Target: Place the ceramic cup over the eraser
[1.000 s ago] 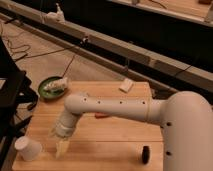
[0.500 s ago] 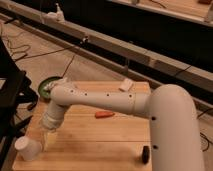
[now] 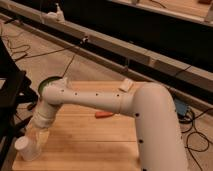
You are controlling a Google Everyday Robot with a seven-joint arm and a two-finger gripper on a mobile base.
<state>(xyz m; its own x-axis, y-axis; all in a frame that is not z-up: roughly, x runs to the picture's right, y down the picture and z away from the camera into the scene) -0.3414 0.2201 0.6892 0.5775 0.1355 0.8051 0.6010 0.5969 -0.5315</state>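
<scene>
The ceramic cup [image 3: 25,148] is white and stands upright at the front left corner of the wooden table [image 3: 95,142]. The eraser [image 3: 126,84] is a small white block lying at the table's far edge, right of centre, far from the cup. My gripper [image 3: 39,136] hangs at the end of the white arm [image 3: 90,100] over the table's left side. It is just right of the cup and slightly above it, very close to its rim. I cannot tell whether it touches the cup.
A green dish [image 3: 47,86] sits at the table's far left corner, partly behind the arm. A small orange object [image 3: 105,114] lies mid-table. A dark chair or stand [image 3: 10,95] is to the left. Cables run across the floor behind.
The arm has moved a little further left, bringing the gripper closer to the cup. The cup, the eraser and the orange object have not moved.
</scene>
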